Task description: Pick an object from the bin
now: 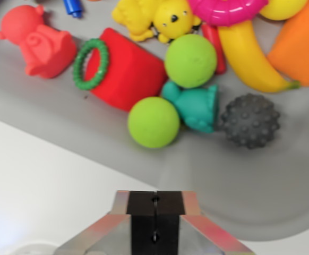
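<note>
Around my red block (128, 71): two lime-green balls (153, 121), a beaded green ring (91, 64), a teal toy (197, 106), a dark grey studded ball (249, 120), a yellow banana (247, 58).

Orange block (303, 45) cut off right, blue toy (73, 7) cropped at top

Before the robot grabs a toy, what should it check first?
1. Jaws open enough to take a toy: not ok, the gripper has its black pads pressed together.
2. Gripper empty: ok, nothing sits between the pads.
3. Gripper above a toy: not ok, it is over the bin's rim and the white surface outside.
4. An easy toy nearby: ok, the lower green ball is closest and has open floor on its near side.
5. Neighbours clear of that ball: not ok, the teal toy and red block touch or nearly touch it.
6. Height above the toys: cannot tell from this one view.
</note>
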Motion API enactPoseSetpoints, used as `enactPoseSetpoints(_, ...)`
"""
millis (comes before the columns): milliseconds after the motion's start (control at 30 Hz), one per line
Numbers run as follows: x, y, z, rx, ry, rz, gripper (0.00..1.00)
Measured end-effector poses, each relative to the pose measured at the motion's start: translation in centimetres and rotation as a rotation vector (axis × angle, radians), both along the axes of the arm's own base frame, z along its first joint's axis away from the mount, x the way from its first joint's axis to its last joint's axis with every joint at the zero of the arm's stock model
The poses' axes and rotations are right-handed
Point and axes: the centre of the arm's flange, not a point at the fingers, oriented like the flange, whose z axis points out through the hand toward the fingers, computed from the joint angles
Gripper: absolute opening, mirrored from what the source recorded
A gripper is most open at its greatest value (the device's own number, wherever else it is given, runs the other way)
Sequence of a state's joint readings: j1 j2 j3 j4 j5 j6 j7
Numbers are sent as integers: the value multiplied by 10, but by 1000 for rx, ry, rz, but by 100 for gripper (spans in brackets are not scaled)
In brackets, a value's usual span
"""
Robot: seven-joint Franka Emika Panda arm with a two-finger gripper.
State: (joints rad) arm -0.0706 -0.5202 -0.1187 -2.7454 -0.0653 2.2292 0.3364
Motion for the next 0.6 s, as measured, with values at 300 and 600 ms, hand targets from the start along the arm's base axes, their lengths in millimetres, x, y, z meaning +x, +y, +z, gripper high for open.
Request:
enactPoseSetpoints(300, 0, 0, 34, -1, 1, 0, 0)
enactPoseSetpoints(600, -1, -1, 60, -3, 2, 0, 0)
